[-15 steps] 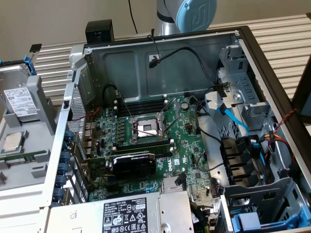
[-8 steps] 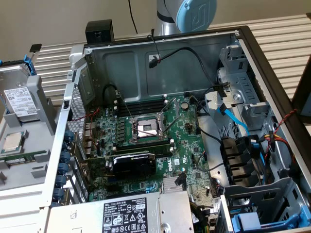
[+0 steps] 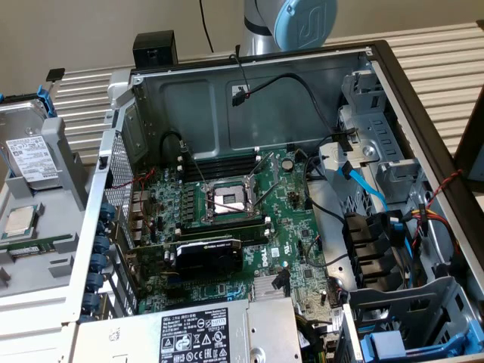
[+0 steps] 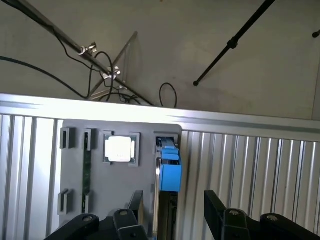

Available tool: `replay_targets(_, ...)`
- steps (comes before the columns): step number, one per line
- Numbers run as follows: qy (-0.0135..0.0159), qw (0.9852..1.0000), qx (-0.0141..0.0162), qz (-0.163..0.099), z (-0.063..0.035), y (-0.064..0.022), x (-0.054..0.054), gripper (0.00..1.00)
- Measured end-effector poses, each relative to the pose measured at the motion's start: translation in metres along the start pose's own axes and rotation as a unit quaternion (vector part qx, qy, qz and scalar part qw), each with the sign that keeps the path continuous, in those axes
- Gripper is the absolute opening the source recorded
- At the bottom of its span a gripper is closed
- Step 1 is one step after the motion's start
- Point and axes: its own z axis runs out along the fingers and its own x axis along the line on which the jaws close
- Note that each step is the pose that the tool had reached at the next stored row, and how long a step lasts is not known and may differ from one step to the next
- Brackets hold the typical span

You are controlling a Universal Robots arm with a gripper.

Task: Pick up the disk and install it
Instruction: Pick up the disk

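The disk (image 3: 29, 155), silver with a white label and a blue carrier, stands on edge in the grey tray (image 3: 64, 162) at the exterior view's left, outside the computer case. In the wrist view the disk (image 4: 170, 172) is seen edge-on with its blue carrier end toward the camera. My gripper (image 4: 175, 212) is open, its black fingers (image 4: 216, 212) spread wide. The disk lies beyond them, in line with the gap and closer to one finger. Nothing is held. The arm's blue-capped joint (image 3: 302, 21) sits behind the case.
A square silver processor chip (image 4: 119, 149) lies in the tray beside the disk. The open computer case (image 3: 393, 83) holds a motherboard (image 3: 227, 200), a black graphics card (image 3: 208, 253), cables and drive bays (image 3: 378, 249). The tray rests on a ribbed aluminium table (image 4: 250, 170).
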Motion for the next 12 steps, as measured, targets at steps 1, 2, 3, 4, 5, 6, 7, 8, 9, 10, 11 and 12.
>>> replay_targets(1, 0.0, 1.0, -0.0001, 0.0, 0.0005, 0.0002, 0.0, 0.6)
replay_targets(2, 0.0001, 1.0, -0.0001, 0.0, 0.0008, 0.0004, 0.0001, 0.6)
replay_targets(3, 0.0003, 1.0, -0.0001, 0.0, 0.0013, 0.0006, 0.0002, 0.6)
replay_targets(4, 0.0006, 1.0, -0.0003, 0.0, 0.0019, 0.001, 0.0003, 0.6)
replay_targets(5, 0.0007, 1.0, -0.0013, 0.0, 0.0026, 0.001, 0.0004, 0.6)
replay_targets(6, 0.0006, 1.0, -0.0045, 0.0, 0.0034, 0.001, 0.0006, 0.6)
replay_targets(7, 0.0005, 1.0, -0.0087, 0.0, 0.004, 0.001, 0.0007, 0.6)
replay_targets(8, 0.0004, 0.9999, -0.0147, 0.0, 0.0044, 0.0011, 0.0008, 0.6)
replay_targets(9, 0.0002, 0.9998, -0.0213, 0.0, 0.0048, 0.0011, 0.0009, 0.6)
replay_targets(10, 0.0, 0.9997, -0.0261, 0.0, 0.0054, 0.0011, 0.0011, 0.6)
replay_targets(11, -0.0001, 0.9996, -0.0271, 0.0, 0.0063, 0.0012, 0.0018, 0.6)
replay_targets(12, -0.0001, 0.9996, -0.027, -0.001, 0.0073, 0.0012, 0.0024, 0.6)
